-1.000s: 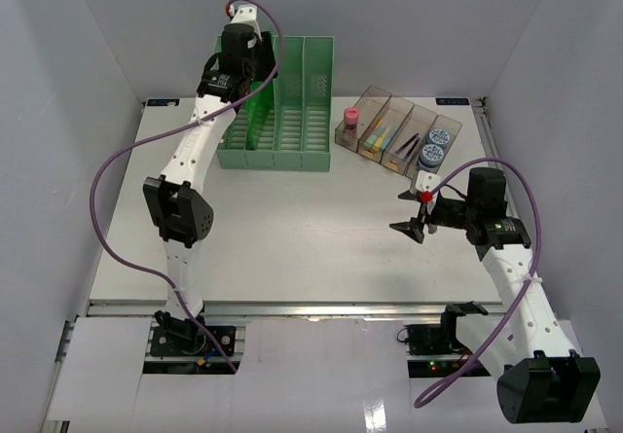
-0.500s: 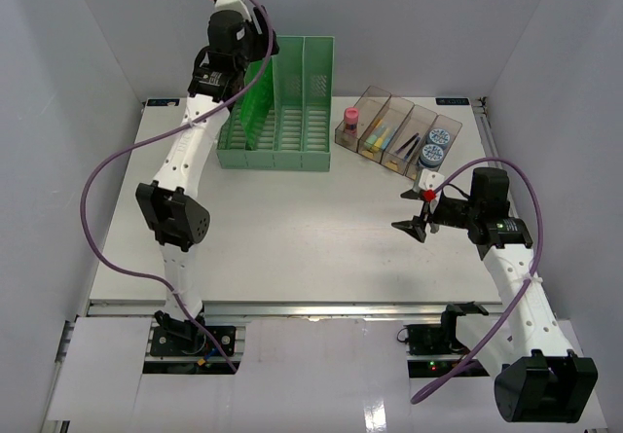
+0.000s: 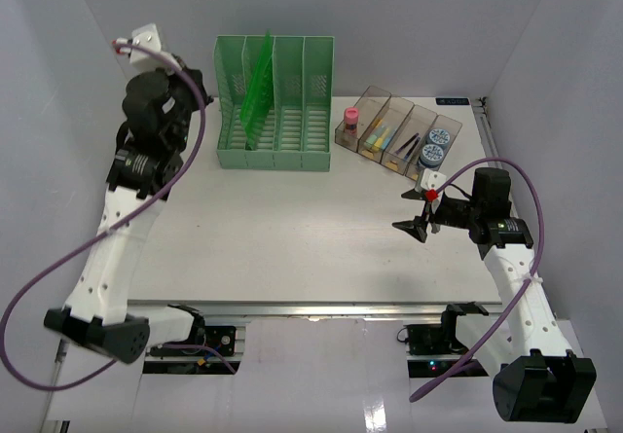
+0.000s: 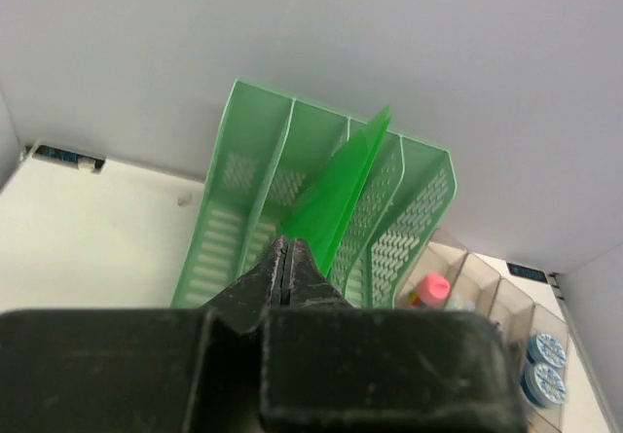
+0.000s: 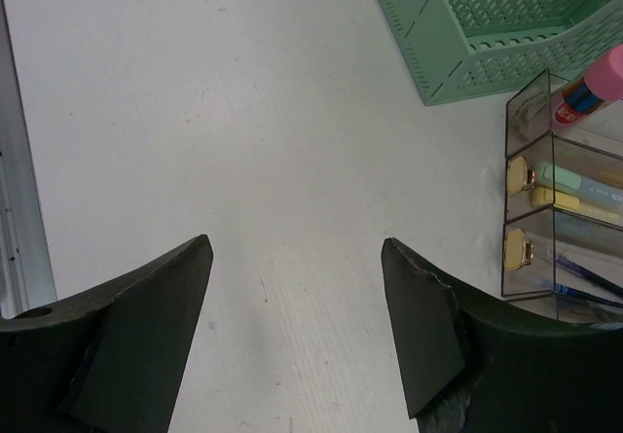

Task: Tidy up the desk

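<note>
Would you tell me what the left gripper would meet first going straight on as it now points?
Probably the translucent green sheet leaning in the green slotted file rack; the left gripper aims at its lower edge. Depth is unclear; a rack divider might come first.

Bright, even white light floods the enclosure from overhead, leaving the desk close to blown-out white and the walls a cool grey-lilac. Shadows are soft and faint: a pale smudge beneath the right gripper, a thin band along the front of the green file rack. The overhead view is sharp, its wide lens tapering the desk toward the far edge. From the left wrist, the left gripper looms as a dark, grainy, underexposed mass, while a translucent green folder glows. From the right wrist, the fingers are near-black and slightly soft-edged, and the desk beyond them is crisp.
</note>
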Controlling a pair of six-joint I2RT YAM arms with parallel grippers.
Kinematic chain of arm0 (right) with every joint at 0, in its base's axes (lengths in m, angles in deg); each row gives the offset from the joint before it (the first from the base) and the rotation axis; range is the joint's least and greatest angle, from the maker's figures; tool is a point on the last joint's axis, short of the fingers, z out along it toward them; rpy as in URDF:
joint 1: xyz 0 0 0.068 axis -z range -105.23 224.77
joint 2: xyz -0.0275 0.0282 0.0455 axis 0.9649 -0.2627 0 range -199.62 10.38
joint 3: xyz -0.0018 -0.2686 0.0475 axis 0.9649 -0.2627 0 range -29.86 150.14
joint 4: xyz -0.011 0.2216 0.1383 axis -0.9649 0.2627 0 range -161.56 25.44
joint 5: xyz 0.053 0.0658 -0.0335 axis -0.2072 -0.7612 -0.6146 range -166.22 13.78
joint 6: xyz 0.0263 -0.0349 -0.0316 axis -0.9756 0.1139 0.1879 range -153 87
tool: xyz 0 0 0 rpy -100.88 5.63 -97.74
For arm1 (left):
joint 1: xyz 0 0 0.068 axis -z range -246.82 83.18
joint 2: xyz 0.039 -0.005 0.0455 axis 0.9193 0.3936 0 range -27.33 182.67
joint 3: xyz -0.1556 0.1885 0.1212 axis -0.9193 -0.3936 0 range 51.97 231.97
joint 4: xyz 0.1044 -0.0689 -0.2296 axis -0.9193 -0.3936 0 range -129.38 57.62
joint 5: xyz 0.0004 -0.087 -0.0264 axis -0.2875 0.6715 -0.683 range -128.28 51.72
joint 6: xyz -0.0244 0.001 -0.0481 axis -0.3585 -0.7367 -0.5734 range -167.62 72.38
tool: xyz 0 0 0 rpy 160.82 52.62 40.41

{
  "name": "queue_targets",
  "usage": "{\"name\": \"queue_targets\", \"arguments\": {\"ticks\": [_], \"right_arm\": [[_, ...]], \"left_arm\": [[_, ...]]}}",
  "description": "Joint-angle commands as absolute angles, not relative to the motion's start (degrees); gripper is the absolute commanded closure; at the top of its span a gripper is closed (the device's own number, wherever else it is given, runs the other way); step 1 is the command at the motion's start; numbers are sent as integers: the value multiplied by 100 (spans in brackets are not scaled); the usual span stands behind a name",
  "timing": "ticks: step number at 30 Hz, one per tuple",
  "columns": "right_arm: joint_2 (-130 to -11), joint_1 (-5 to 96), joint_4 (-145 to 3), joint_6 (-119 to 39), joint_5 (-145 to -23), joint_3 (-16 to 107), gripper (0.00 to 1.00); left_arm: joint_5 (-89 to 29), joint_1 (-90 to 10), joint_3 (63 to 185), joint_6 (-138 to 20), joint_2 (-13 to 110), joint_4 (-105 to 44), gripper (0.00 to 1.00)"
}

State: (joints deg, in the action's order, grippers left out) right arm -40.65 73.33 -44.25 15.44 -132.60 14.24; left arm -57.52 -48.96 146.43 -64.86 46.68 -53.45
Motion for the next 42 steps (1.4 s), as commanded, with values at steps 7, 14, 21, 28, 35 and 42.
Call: {"name": "queue_targets", "arguments": {"ticks": [7,14,21,28,35,42], "right_arm": [[-4098,7407,-4346,1569,-13499,1400,23],[-4123,7407,-4314,1580,-13562,1401,23],[-4139,7407,-4291,1622,-13537,1400,23],[-4174,7407,-4240,1699,-13528,1408,23],[-4219,7407,-4176,1762,-13563,1426,22],[-4249,7411,-4159,1784,-13520,1426,22]], "left_arm": [[-4764,-5003,11560,-8440,2918,-6764,100],[-3350,-5011,9827,-6526,2335,-4475,73],[-3231,-5021,9371,-5965,3374,-2245,31],[-3369,-5013,9465,-5001,4343,-698,27],[-3933,-5012,9800,-4541,5074,252,29],[-3978,-5017,10424,-4598,5526,184,59]]}}
